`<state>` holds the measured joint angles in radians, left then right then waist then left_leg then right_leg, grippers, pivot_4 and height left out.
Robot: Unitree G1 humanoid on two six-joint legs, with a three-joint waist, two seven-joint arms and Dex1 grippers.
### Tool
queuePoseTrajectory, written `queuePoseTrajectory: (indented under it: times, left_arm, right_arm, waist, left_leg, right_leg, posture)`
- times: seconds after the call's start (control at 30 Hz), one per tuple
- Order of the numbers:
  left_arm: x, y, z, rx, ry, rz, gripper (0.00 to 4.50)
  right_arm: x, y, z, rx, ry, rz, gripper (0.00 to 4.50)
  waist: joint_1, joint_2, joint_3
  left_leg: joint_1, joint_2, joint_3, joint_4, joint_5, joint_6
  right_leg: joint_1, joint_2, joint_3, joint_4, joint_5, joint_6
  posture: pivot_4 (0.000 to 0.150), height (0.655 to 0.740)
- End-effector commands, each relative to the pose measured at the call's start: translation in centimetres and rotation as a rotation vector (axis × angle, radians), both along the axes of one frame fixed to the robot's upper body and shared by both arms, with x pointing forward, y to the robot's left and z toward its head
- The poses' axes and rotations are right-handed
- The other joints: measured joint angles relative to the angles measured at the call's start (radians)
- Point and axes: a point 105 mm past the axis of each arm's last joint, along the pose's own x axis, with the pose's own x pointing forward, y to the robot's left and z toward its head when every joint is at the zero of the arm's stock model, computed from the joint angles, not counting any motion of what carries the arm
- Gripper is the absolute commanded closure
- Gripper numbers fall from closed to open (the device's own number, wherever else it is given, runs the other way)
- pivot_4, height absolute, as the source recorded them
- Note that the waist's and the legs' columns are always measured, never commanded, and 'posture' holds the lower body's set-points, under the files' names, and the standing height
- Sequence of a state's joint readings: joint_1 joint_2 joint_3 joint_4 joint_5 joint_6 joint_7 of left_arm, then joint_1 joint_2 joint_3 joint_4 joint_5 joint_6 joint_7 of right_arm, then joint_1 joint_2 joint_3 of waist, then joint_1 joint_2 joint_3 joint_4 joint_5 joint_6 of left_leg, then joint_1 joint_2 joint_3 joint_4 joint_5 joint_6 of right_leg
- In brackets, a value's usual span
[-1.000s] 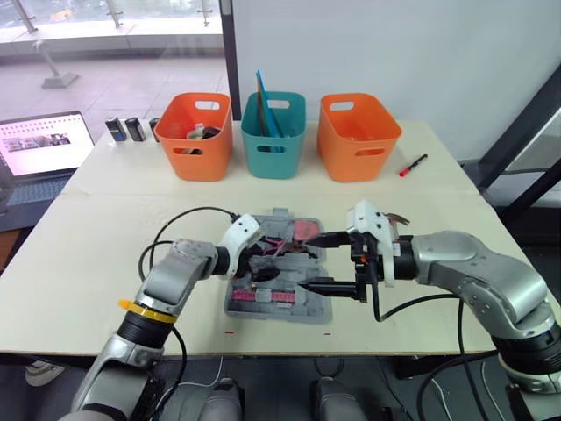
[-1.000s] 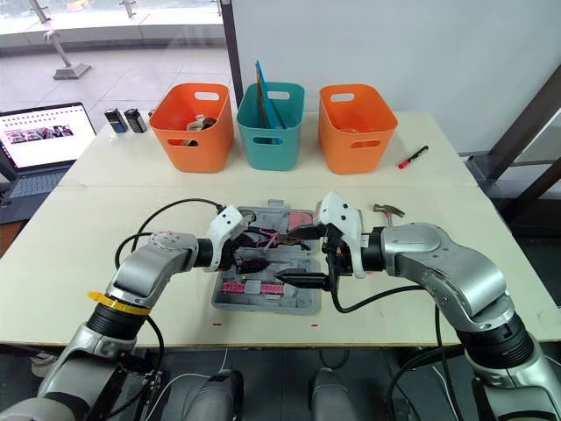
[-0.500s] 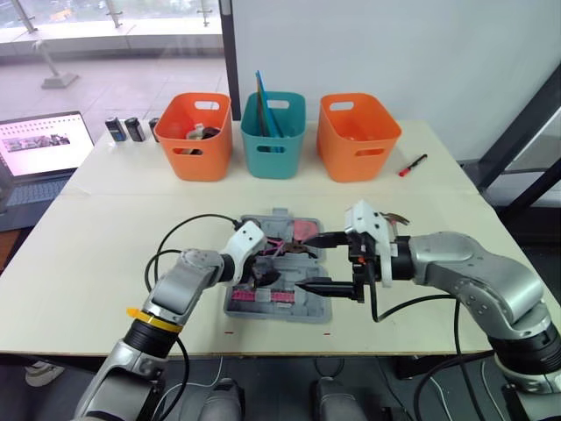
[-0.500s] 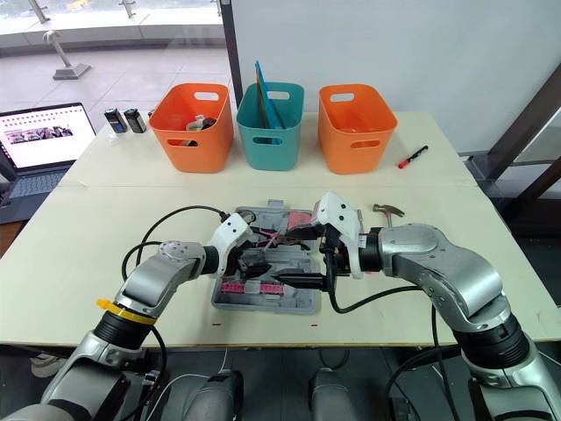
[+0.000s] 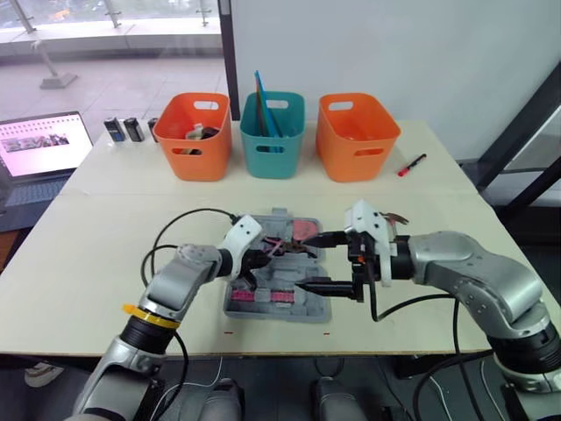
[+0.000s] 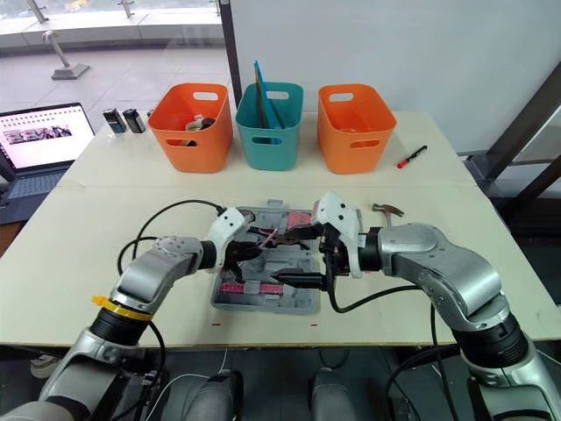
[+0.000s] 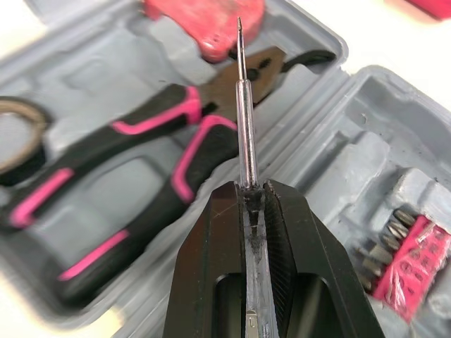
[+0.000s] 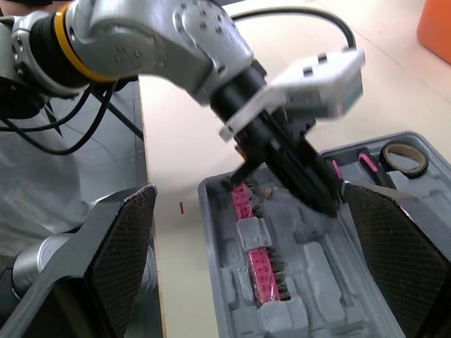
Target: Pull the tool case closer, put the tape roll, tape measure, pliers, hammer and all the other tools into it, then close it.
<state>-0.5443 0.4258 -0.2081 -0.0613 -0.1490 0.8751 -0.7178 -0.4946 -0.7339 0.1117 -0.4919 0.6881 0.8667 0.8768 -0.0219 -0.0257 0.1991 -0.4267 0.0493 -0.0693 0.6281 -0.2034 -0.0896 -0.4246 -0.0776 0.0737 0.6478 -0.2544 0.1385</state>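
The grey tool case lies open near the table's front edge. In it are pink-handled pliers, a tape roll, a pink tape measure and a pink bit holder. My left gripper hovers over the case's left half, shut on a thin screwdriver with a clear handle, its tip pointing toward the pliers. My right gripper stands open over the case's right half, holding nothing. The hammer lies on the table behind my right wrist.
Two orange bins and a teal bin line the table's back. A red marker lies to their right. A laptop and small dark canisters sit at the far left.
My left gripper's fingers have closed on the thin screwdriver, and the left forearm shifted slightly over the case. The right arm has stayed put.
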Motion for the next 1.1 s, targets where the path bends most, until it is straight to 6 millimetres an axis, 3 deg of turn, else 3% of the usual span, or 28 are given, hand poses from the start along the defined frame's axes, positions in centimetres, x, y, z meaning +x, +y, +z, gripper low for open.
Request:
queuePoseTrajectory:
  times: [0.03,0.17,0.23,0.4,0.63,0.93,1.1]
  left_arm:
    - [0.5,3.6,2.8,0.016,-0.057,0.112,4.46]
    - [0.5,8.5,2.3,-0.027,0.033,0.355,4.46]
    - [-1.0,10.2,0.7,-0.028,0.095,0.415,4.46]
    - [-3.5,11.6,-2.3,0.038,0.131,0.422,4.46]
    - [-4.4,13.0,-4.4,0.082,0.145,0.459,4.46]
    - [-5.2,13.7,-1.9,0.040,0.075,0.525,0.03]
    - [-6.9,13.5,-0.1,0.003,-0.007,0.559,0.03]
  right_arm:
    - [-0.2,0.4,0.9,0.012,-0.037,0.032,0.00]
    - [-0.2,0.5,0.7,0.014,-0.027,0.039,0.00]
    - [-0.2,0.9,0.7,0.020,-0.021,0.053,0.00]
    - [-0.2,1.1,0.6,0.010,-0.019,0.073,0.00]
    - [-0.1,0.9,0.4,-0.010,-0.013,0.088,0.00]
    - [-0.1,0.1,0.6,-0.048,-0.021,0.110,0.00]
    - [0.0,-0.9,0.2,-0.101,-0.008,0.122,0.00]
  waist:
    - [-0.003,0.000,0.000]
    - [0.000,0.000,0.000]
    - [-0.002,0.000,0.000]
    - [-0.009,-0.001,0.000]
    - [-0.009,-0.001,0.000]
    - [-0.022,-0.001,0.000]
    - [-0.021,-0.001,0.000]
  left_leg:
    - [0.000,0.000,0.000,0.000,0.000,0.000]
    - [0.000,0.000,0.000,0.000,0.000,0.000]
    - [0.000,0.000,0.000,0.000,0.000,0.000]
    - [0.000,0.000,-0.001,-0.001,0.000,0.000]
    - [0.001,0.000,0.000,-0.001,0.000,0.000]
    - [0.001,0.000,0.000,-0.001,0.000,0.000]
    - [0.001,0.000,0.000,-0.001,0.000,0.000]
  right_leg:
    - [0.000,0.000,0.000,0.000,0.000,0.000]
    - [0.000,0.000,0.000,0.000,0.000,0.000]
    - [0.000,0.000,0.000,0.000,0.000,0.000]
    - [0.000,0.000,-0.001,0.000,0.000,0.000]
    - [0.000,0.000,-0.001,-0.001,0.000,-0.003]
    - [0.000,0.000,-0.001,-0.001,0.000,-0.003]
    - [0.000,0.000,-0.001,-0.002,0.000,-0.003]
  posture:
    - [0.150,0.7344]
    - [0.150,0.7344]
    - [0.150,0.7344]
    - [0.150,0.7344]
    - [0.150,0.7344]
    - [0.150,0.7344]
    - [0.150,0.7344]
